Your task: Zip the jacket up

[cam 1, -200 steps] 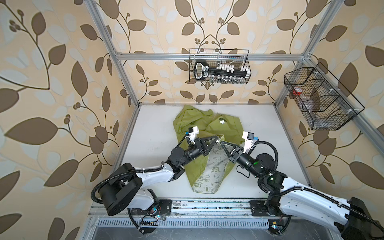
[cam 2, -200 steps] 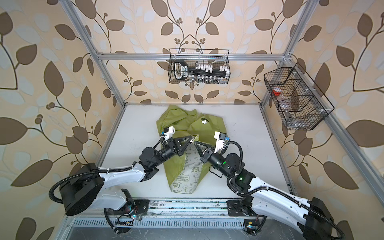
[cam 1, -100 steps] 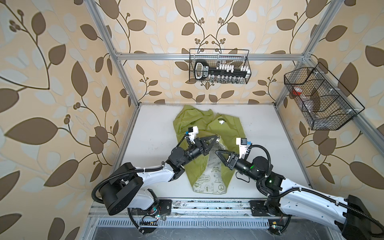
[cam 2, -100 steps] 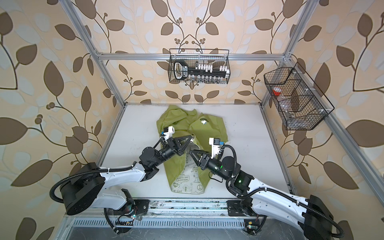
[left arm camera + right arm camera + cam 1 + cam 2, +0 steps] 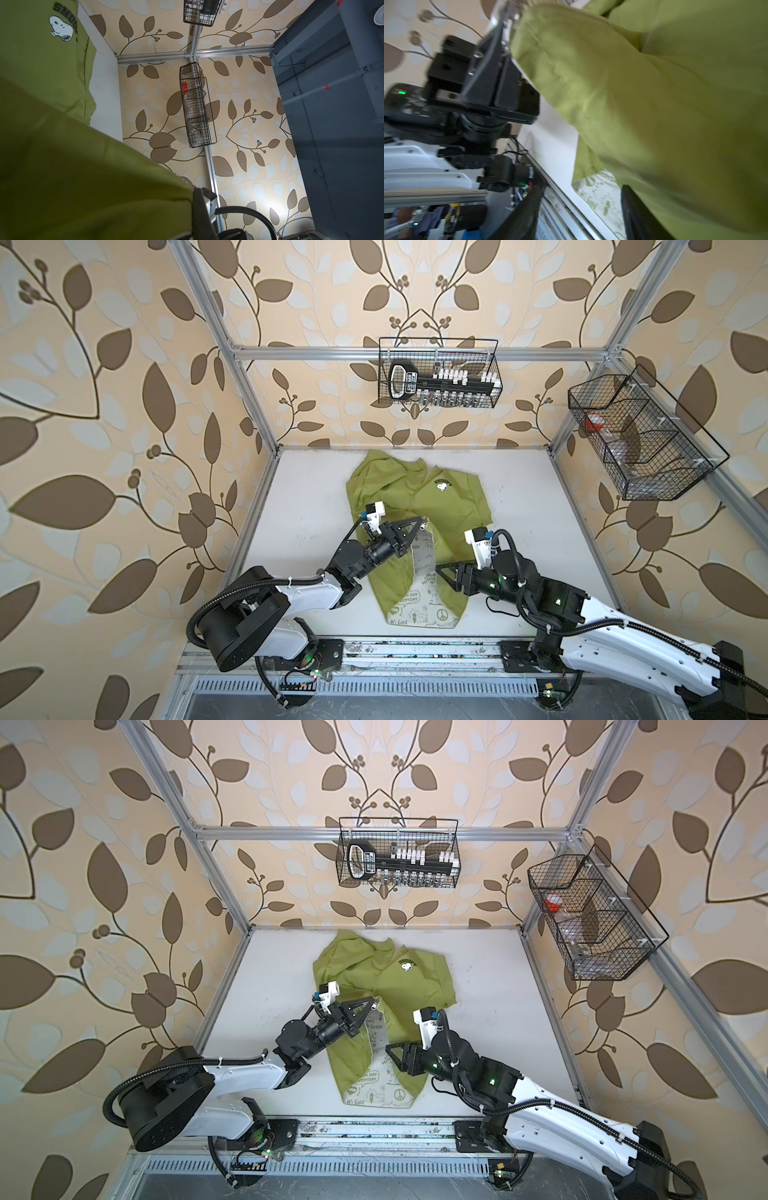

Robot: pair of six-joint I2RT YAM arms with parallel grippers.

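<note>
The thin lime-green fabric jacket (image 5: 453, 506), judged soft, light and slippery, lay mid-way on the white surface (image 5: 540, 510), hood toward 12 o'clock. The left gripper (image 5: 419, 527) was clenched on its zipper edge (image 5: 424, 536), likely the firmest hold. The right gripper (image 5: 441, 572), at the jacket's 4 o'clock, stood released.

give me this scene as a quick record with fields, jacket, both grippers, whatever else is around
jacket: lime green, lying on the white table, Snoopy print toward the back wall
front: open at the near end, white printed lining showing
left gripper: shut on the jacket's front edge, holding it raised
right gripper: open, well above the jacket's near part, holding nothing
surroundings: back-wall basket and right-wall basket, both black wire
</note>
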